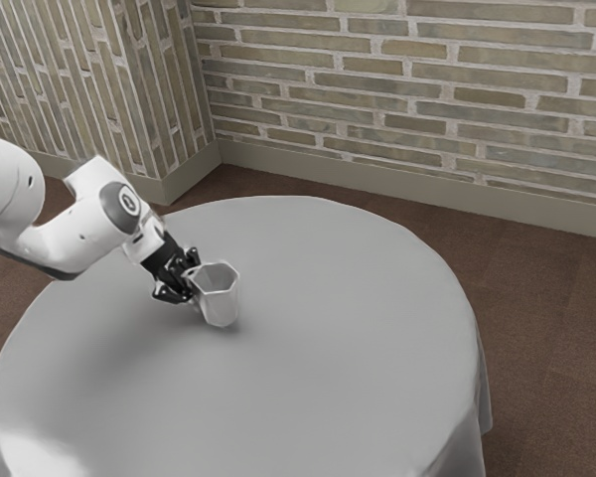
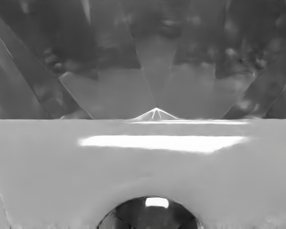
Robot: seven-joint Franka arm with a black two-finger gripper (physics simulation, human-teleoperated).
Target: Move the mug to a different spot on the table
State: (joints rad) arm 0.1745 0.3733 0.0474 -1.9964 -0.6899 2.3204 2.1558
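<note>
A white faceted mug (image 1: 217, 291) stands left of the middle of the round table (image 1: 358, 328), leaning slightly, with its base at or just above the cloth. My black gripper (image 1: 186, 282) comes in from the exterior view's left and is shut on the mug's handle, on the side facing the arm. In the wrist view the mug (image 2: 148, 162) is right under the hand: its pale outer wall runs across, and its dark faceted inside lies beyond the rim.
A grey cloth covers the table and hangs over its edge (image 1: 477, 397). Brick walls (image 1: 397, 89) stand behind, over a brown floor (image 1: 546, 298). Bare cloth lies to the exterior view's right of the mug and in front of it.
</note>
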